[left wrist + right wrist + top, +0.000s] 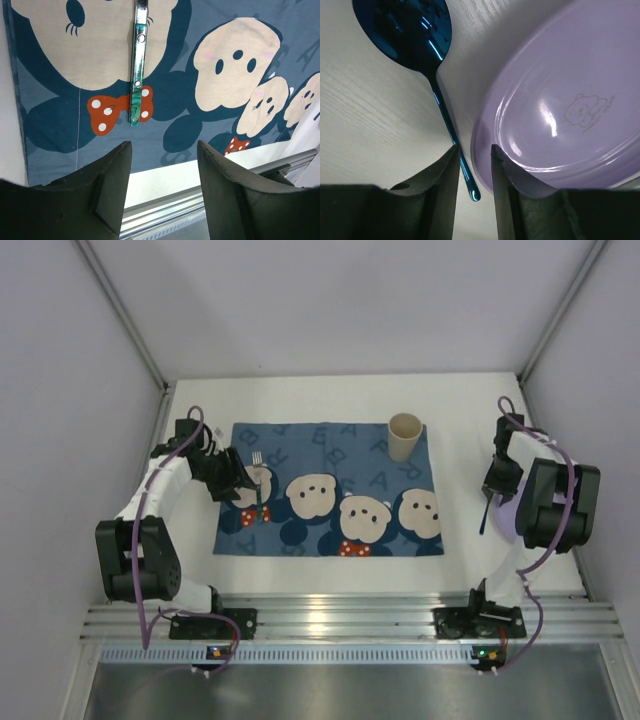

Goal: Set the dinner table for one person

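The white dinner table [330, 572] carries a blue bear-print cloth mat [330, 490]. A metallic fork [258, 485] lies on the mat's left part; the left wrist view shows its handle [136, 75]. My left gripper [232, 483] hovers above the fork, open and empty [164, 146]. A blue spoon [484, 516] lies on the table right of the mat, beside a purple plate [512, 518] that my right arm mostly hides. My right gripper [493, 490] is low over them, jaws narrowly open [473, 148] astride the end of the spoon's [427, 45] handle, the plate's [560, 105] rim against the right finger.
A beige cup [405, 436] stands upright on the mat's far right corner. A ribbed aluminium rail [350, 620] runs along the near edge, also seen in the left wrist view [165, 210]. Grey walls enclose the table on three sides.
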Controlling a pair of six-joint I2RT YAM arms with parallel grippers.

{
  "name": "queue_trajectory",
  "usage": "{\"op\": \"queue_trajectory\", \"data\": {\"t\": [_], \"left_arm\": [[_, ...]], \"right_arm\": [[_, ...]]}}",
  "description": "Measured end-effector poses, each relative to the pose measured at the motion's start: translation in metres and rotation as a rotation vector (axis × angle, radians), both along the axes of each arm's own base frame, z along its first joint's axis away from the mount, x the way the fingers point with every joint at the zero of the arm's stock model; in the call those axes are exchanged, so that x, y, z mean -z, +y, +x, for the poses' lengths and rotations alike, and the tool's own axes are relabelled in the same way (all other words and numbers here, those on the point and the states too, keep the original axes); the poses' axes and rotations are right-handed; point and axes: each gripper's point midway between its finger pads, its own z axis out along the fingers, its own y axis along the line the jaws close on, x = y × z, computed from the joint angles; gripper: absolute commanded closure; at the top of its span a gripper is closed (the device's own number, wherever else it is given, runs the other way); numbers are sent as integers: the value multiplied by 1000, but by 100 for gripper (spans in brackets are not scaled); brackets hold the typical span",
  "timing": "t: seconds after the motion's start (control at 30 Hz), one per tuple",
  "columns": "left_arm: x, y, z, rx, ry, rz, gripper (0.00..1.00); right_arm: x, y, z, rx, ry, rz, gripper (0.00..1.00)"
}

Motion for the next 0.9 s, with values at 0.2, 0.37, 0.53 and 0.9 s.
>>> {"op": "queue_trajectory", "data": {"t": [0.2,0.37,0.53,0.9], "left_arm": [[1,1,0,0,2,10,40],[2,3,-1,-3,6,20,40],[2,2,-1,-5,6,20,44],[-3,2,6,-8,-13,18,38]], "right_arm": [[11,-5,2,-12,20,-21,100],[8,-14,2,-9,36,-70,100],[-12,-14,7,-33,60,-138,100],[-269,136,145,-375,-599,-355,100]]}}
